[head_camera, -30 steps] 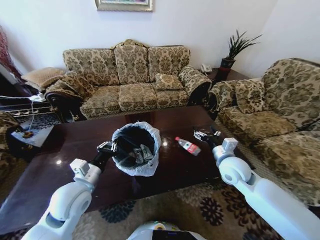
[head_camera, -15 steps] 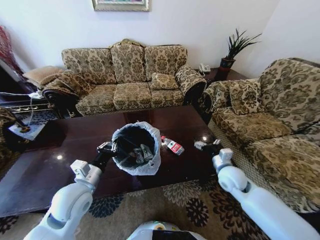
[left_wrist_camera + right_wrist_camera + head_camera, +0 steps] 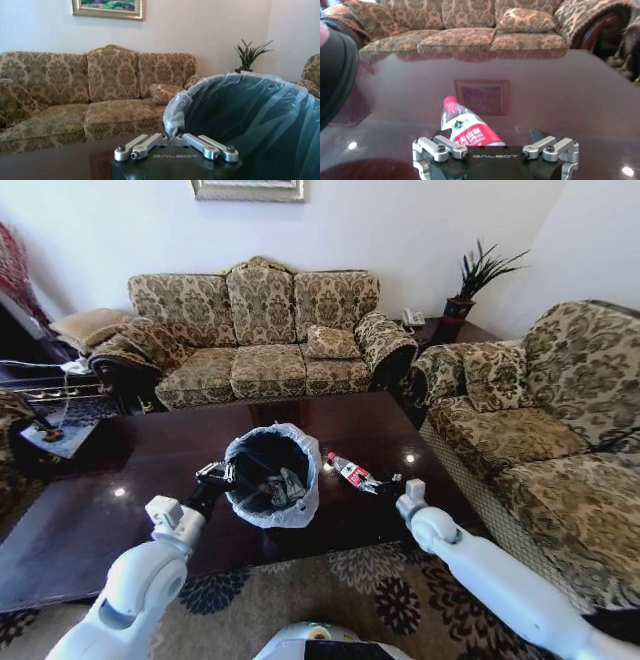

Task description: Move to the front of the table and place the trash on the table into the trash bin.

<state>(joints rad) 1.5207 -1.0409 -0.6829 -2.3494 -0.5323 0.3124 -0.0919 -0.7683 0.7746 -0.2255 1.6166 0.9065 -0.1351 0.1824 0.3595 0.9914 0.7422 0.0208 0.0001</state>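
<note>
The black trash bin [image 3: 272, 480] with its white bag stands on the dark glossy table [image 3: 140, 465]. My left gripper [image 3: 215, 476] is shut on the bin's rim; in the left wrist view the gripper [image 3: 172, 135] pinches the bag's edge beside the bin [image 3: 250, 120]. Pieces of pale trash [image 3: 287, 484] lie inside the bin. A clear bottle [image 3: 349, 471] with a red label lies on its side just right of the bin. My right gripper [image 3: 384, 479] is at its base end, open. In the right wrist view the bottle [image 3: 467, 129] lies between the spread fingers of the gripper [image 3: 490, 138].
A three-seat patterned sofa [image 3: 260, 340] runs behind the table and a second sofa [image 3: 520, 430] stands along its right end. A potted plant [image 3: 470, 275] sits in the back right corner. A patterned rug [image 3: 400, 590] lies under the table's near edge.
The camera has shifted only a little. My right gripper has moved down to the bottle. The left gripper still holds the bin's rim.
</note>
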